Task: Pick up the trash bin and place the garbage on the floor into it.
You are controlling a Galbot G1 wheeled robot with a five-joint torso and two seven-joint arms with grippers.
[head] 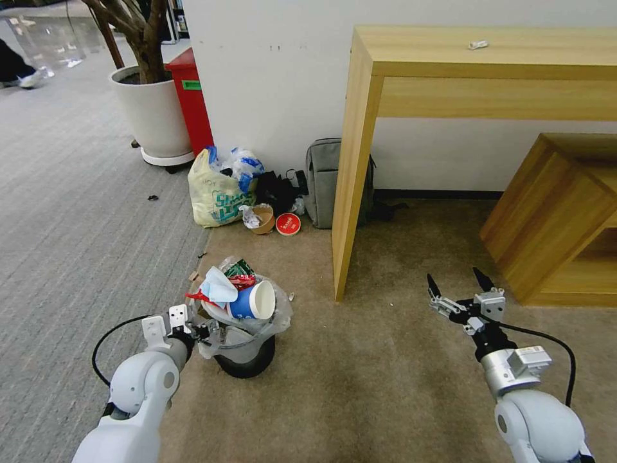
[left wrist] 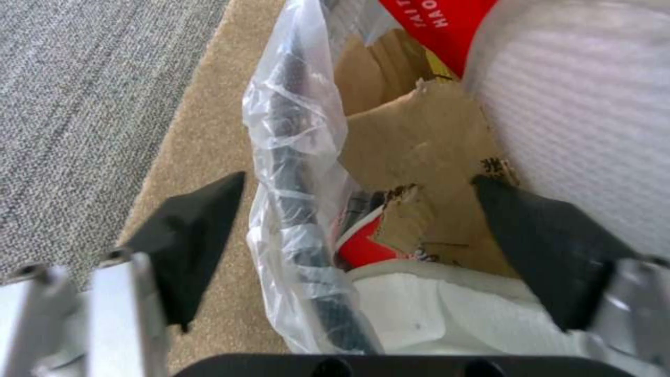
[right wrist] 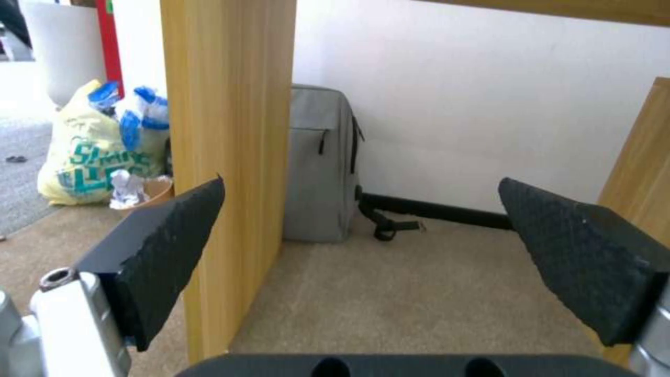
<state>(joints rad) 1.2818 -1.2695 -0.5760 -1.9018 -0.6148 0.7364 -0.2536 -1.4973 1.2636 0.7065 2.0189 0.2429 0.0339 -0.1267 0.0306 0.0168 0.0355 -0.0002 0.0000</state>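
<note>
The black trash bin (head: 247, 360) stands on the beige floor (head: 385, 360), lined with a crinkly clear bag. Garbage is heaped in it: a blue paper cup (head: 252, 301), crumpled paper (head: 217, 287), red wrappers (head: 242, 280), and cardboard (left wrist: 419, 141) in the left wrist view. My left gripper (head: 209, 331) (left wrist: 359, 180) is open at the bin's near-left rim (left wrist: 293, 209), one finger outside it and one inside. My right gripper (head: 455, 276) (right wrist: 363, 182) hangs open and empty over the carpet, right of the table leg. Small scraps (head: 193, 275) lie on the floor left of the bin.
A wooden table leg (head: 350, 193) stands between the arms and a wooden cabinet (head: 553, 218) at the right. Against the wall are a grey backpack (head: 321, 180), a tied yellowish shopping bag (head: 215, 190), a brown bowl (head: 262, 218) and a red lid (head: 288, 224). Grey ribbed carpet (head: 77, 225) lies left.
</note>
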